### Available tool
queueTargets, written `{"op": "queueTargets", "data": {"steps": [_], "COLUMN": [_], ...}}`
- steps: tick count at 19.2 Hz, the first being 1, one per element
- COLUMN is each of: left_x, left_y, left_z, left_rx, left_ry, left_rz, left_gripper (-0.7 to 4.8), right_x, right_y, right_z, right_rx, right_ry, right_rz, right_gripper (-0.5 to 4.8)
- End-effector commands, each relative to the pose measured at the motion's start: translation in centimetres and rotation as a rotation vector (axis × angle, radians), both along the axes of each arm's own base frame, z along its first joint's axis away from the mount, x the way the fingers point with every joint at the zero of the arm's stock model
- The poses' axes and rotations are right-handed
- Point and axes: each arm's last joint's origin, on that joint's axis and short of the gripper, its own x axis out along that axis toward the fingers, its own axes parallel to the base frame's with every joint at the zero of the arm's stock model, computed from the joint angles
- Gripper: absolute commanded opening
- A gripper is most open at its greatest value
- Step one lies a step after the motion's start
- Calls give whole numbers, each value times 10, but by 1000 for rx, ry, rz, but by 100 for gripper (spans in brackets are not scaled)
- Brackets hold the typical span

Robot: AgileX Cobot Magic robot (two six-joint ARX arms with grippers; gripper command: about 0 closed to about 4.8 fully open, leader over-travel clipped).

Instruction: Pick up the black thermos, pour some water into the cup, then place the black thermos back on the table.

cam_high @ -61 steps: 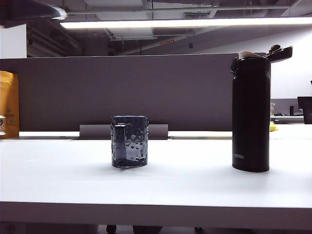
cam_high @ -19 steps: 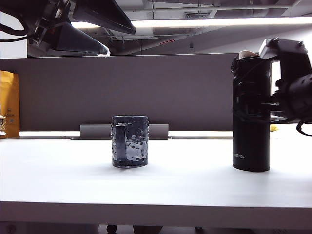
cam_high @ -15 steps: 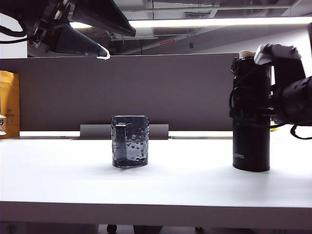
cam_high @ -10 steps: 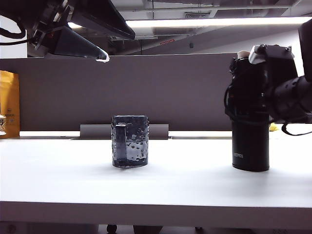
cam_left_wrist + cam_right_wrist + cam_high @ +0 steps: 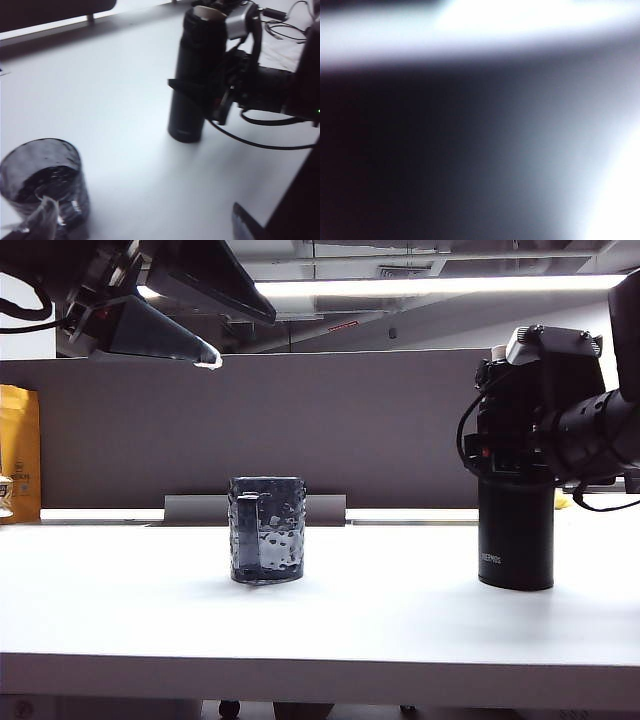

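The black thermos point(image 5: 515, 540) stands upright on the white table point(image 5: 380, 630) at the right, its upper half covered by my right gripper point(image 5: 500, 435). In the left wrist view that gripper point(image 5: 202, 90) has a finger on each side of the thermos point(image 5: 186, 117); contact is unclear. The right wrist view is a dark blur of the thermos point(image 5: 420, 150). The dark dimpled cup point(image 5: 266, 530) sits mid-table, handle toward the camera. My left gripper point(image 5: 190, 315) hangs high at the upper left, open and empty, above the cup point(image 5: 45, 180).
A grey partition point(image 5: 350, 430) runs behind the table, with a low grey stand point(image 5: 200, 510) behind the cup. A yellow bag point(image 5: 18, 450) stands at the far left. Cables point(image 5: 285, 30) lie beyond the thermos.
My right gripper has moved down and leftward to around the thermos's upper half, covering the lid. The left arm has come lower; the cup and thermos have kept still.
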Motion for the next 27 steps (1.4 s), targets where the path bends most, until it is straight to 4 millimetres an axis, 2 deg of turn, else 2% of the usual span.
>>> {"op": "queueTargets", "data": {"steps": [1,2,3,4,5,7,10,13,16,18,20,22,27], "left_x": [6,11,21,29,37,50,60,61,60,53,47,45,49], "left_y": [4,7,11,12,12,9,6,6,6,-4,-16,-13,-15], "left_z": [12,18,27,32,34,30,20,19,18,15,5,-1,4], "left_rx": [-15,-18,-7,9,22,110,231,250,270,302,360,440,377], "left_ry": [-42,-48,-58,-53,-25,53,144,141,130,154,207,241,207], "left_rz": [61,85,120,129,129,98,130,168,154,122,105,170,221], "left_gripper": [479,479,479,479,479,479,479,479,479,479,479,479,479], "right_x": [5,12,27,38,48,70,104,130,132,128,126,125,125], "right_y": [16,22,32,37,41,50,65,78,91,100,104,105,106], "right_z": [41,57,83,100,114,127,121,96,74,73,73,73,74], "right_rx": [-90,-136,-194,-247,-318,-456,-616,-817,-985,-1051,-1199,-1269,-1413], "right_ry": [-113,-136,-173,-192,-228,-319,-388,-444,-511,-548,-632,-674,-801], "right_rz": [120,139,176,199,214,217,230,283,364,381,383,382,407], "right_gripper": [62,62,62,62,62,62,62,62,62,62,63,64,62]}}
